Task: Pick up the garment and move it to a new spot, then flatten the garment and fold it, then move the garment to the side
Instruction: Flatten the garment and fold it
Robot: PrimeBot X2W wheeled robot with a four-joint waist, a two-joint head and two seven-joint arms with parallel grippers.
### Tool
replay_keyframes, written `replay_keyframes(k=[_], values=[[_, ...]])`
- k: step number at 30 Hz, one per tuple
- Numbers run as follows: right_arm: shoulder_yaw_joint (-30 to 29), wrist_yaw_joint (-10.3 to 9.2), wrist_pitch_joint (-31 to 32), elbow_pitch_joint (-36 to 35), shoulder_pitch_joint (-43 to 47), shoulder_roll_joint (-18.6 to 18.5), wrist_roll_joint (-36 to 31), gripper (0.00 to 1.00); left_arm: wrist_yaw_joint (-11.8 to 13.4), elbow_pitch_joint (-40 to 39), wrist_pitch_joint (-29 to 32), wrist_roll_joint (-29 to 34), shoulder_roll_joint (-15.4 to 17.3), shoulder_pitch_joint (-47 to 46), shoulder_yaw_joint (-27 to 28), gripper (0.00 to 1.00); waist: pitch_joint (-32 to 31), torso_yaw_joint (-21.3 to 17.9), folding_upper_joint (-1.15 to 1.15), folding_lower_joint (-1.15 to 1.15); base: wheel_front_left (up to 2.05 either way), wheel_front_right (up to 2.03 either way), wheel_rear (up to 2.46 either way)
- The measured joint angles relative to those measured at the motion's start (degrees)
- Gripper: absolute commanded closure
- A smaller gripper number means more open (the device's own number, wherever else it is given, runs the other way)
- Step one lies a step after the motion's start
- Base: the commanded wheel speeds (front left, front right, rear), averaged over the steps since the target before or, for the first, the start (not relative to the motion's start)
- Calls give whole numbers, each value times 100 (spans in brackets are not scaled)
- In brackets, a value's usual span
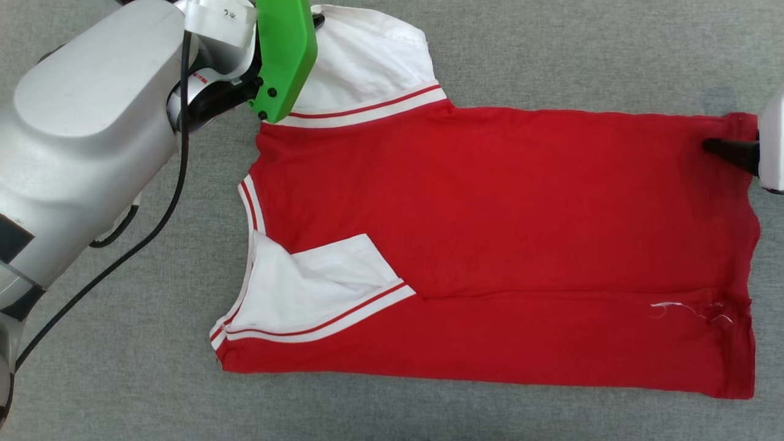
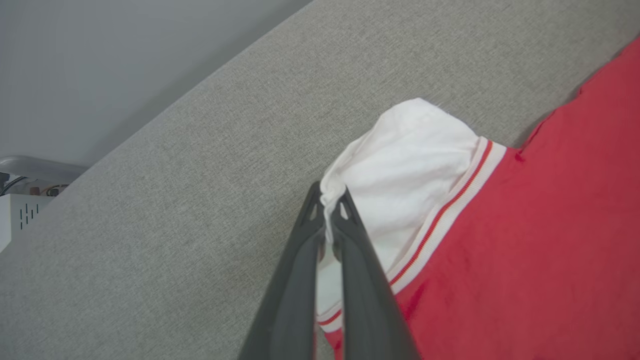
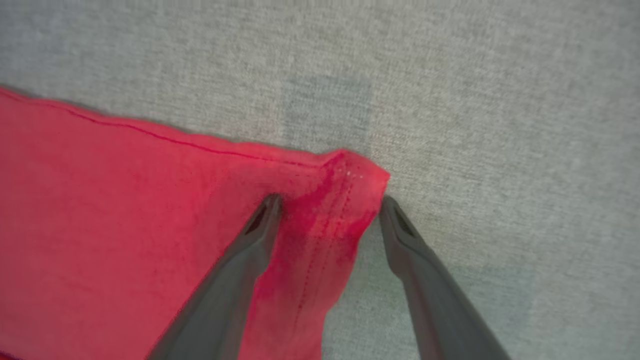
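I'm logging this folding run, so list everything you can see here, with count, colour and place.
garment: one, red with white sleeves, spread on the grey surface, one sleeve folded onto the body.
grey surface: one, grey, under everything.
white box: one, white, beyond the surface's edge in the left wrist view.
left arm: one, silver with a green part and black cable, upper left of the head view.
left hand: one, dark, shut on the other white sleeve.
right hand: one, dark, open, fingers either side of the red hem corner.
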Motion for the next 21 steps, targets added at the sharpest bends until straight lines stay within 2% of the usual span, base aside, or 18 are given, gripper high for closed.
replay_keyframes(k=[7, 8, 9, 17, 21], values=[[233, -1, -291, 337, -9, -10, -14, 0, 0, 67, -4, -1, 0, -16, -24, 100, 138, 40, 0, -1, 0, 0, 0], [281, -1, -341, 346, -13, -26, -4, 60, 0, 81, -7, -1, 0, -16, -25, 100, 136, 37, 0, -1, 0, 0, 0], [321, -1, -398, 349, -15, -42, -3, 100, 0, 88, -8, -1, 0, -16, -26, 100, 131, 34, 0, -1, 0, 0, 0], [513, 0, -1327, 506, -26, -67, 227, 100, 0, 230, -241, -1, 19, 76, -43, 100, -194, -7, 0, 0, 0, 0, 0], [669, 0, -1814, 358, 152, -207, 301, 100, 0, 118, -396, 44, 104, 326, -43, 100, -457, -29, 0, 0, 0, 0, 0]])
